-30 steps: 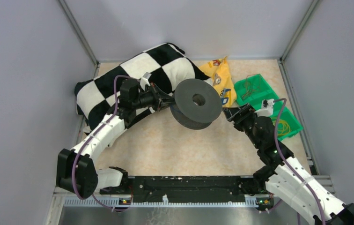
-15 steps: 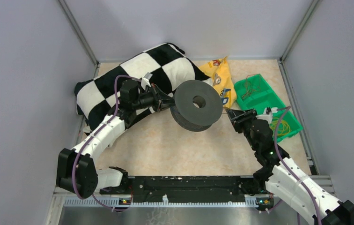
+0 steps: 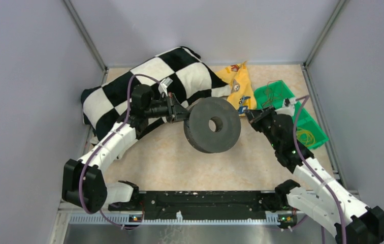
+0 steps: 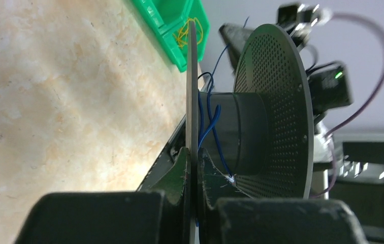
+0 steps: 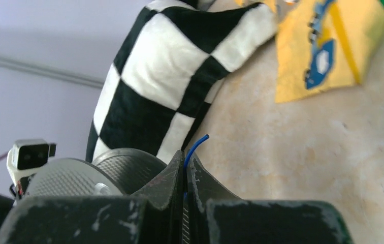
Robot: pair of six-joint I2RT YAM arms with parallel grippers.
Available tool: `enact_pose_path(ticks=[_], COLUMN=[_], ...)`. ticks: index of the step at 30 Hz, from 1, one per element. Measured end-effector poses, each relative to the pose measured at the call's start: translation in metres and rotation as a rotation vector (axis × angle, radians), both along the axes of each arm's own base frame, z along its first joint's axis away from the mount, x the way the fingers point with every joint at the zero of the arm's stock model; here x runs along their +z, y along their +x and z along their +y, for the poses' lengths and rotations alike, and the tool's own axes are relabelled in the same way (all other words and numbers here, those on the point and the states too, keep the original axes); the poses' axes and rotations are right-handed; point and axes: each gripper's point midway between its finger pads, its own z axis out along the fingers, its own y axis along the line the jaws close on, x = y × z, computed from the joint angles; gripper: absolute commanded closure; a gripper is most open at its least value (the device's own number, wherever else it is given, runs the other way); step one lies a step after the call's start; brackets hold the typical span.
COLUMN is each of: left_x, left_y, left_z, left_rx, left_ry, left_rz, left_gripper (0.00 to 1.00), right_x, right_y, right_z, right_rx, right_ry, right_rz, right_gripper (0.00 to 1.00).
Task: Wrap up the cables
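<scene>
While spool is clamped by flange in L tool, blue cable end is pinched in R tool, closed tight; loose turns seen on spool.

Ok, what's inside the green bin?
Thin dark cables curl in its far compartment and yellow loops lie in the near one. The right arm covers the green bin's middle, so anything there is hidden.
</scene>
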Motion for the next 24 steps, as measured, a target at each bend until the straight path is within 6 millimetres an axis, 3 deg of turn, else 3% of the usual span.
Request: enact_pose_path(ticks=[4, 8, 13, 24], left_x=[-0.001, -0.008, -0.013, -0.006], left_y=[-0.005, -0.008, -0.013, -0.026], left_z=[0.002, 0.005, 0.008, 0.003], left_rx=[-0.065, -0.097, -0.142, -0.252], left_ry=[0.049, 0.102, 0.136, 0.137], left_rz=[-0.104, -0.168, -0.216, -0.321], left_gripper=[1.00, 1.00, 1.00, 1.00], right_x=[0.039, 0.061, 0.073, 0.073], right_y=[0.011, 0.009, 0.002, -0.027], right_z=[0.024, 0.048, 0.084, 0.132], right_rx=[0.133, 0.283, 0.529, 0.899], right_ry=[-0.079, -0.139, -0.212, -0.321], right_rz=[-0.081, -0.146, -0.182, -0.212], right_gripper=[1.00, 1.00, 1.00, 1.00])
